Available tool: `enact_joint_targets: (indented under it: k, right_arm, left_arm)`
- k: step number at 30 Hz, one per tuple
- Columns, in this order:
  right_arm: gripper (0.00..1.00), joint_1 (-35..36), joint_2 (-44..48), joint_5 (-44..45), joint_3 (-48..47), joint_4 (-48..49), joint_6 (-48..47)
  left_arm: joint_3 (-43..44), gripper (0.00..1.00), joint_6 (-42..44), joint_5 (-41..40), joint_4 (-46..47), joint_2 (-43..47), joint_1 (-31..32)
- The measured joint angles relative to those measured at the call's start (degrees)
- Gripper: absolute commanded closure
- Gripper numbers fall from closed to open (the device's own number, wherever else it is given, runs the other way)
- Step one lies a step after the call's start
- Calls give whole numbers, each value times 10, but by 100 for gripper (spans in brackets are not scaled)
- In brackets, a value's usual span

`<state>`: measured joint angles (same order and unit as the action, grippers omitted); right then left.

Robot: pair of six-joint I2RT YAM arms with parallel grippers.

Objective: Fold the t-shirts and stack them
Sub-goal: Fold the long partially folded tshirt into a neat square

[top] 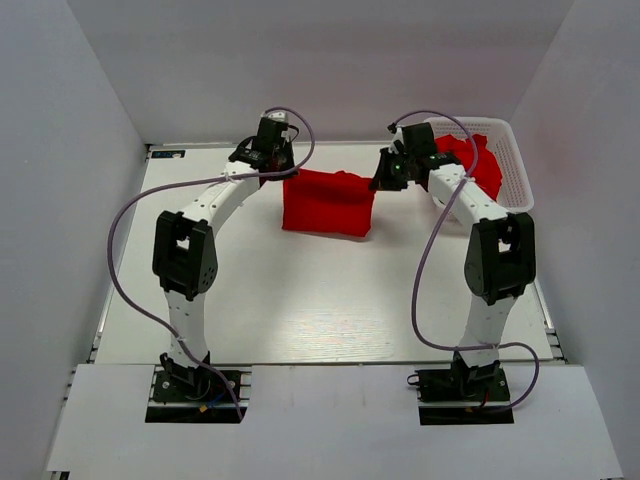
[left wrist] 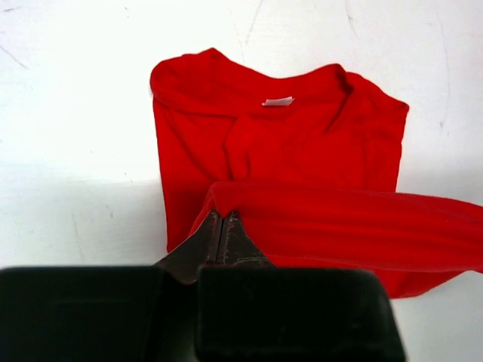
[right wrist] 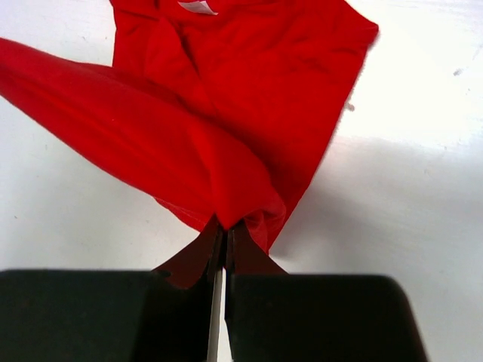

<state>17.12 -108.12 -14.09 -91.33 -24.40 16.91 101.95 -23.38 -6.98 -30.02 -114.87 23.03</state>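
A red t-shirt point(top: 328, 203) lies partly folded on the white table at the back centre, with its white neck label point(left wrist: 277, 101) showing. My left gripper point(top: 285, 172) is shut on the shirt's left end and my right gripper point(top: 380, 178) is shut on its right end. Between them the held edge is lifted and stretched above the flat part. In the left wrist view the fingertips point(left wrist: 221, 215) pinch a red fold of the t-shirt point(left wrist: 355, 226). In the right wrist view the gripper point(right wrist: 224, 225) pinches bunched cloth of the t-shirt point(right wrist: 264, 83). Another red t-shirt point(top: 475, 160) lies in the basket.
A white lattice basket point(top: 512, 150) stands at the back right, close behind the right arm. White walls enclose the table on the left, back and right. Purple cables loop from both arms.
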Motion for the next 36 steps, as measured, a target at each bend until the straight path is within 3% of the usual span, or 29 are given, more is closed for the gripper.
enact_joint_targets:
  k: [12,18,20,22,23,25,26,28,30,36]
  right_arm:
    - [100,-27,-123,-71,-107,35,-11]
    - [100,-38,-208,-104,-169,106,-13]
    - [92,-40,-238,-115,-176,155,-8]
    - [80,-41,-272,-127,-178,218,7]
    - [48,-42,-294,-135,-191,248,16]
    - [13,-42,-348,-143,-237,292,37]
    - [10,-42,-378,-150,-276,294,44]
    - [10,-42,-427,-149,-342,316,51]
    - [10,-43,-430,-144,-342,333,54]
    - [10,-43,-323,-118,-216,359,32]
  left_arm:
    - [73,100,6,16,27,-93,-30]
    - [122,100,8,24,53,-149,-46]
    - [124,100,2,27,69,-167,-52]
    - [126,62,-7,33,89,-187,-59]
    - [131,56,-10,37,96,-199,-63]
    - [155,10,-19,42,104,-228,-72]
    - [168,0,-22,45,111,-241,-78]
    - [181,0,-33,46,118,-254,-87]
    - [184,0,-34,54,122,-253,-98]
    - [130,0,-6,84,151,-210,-113]
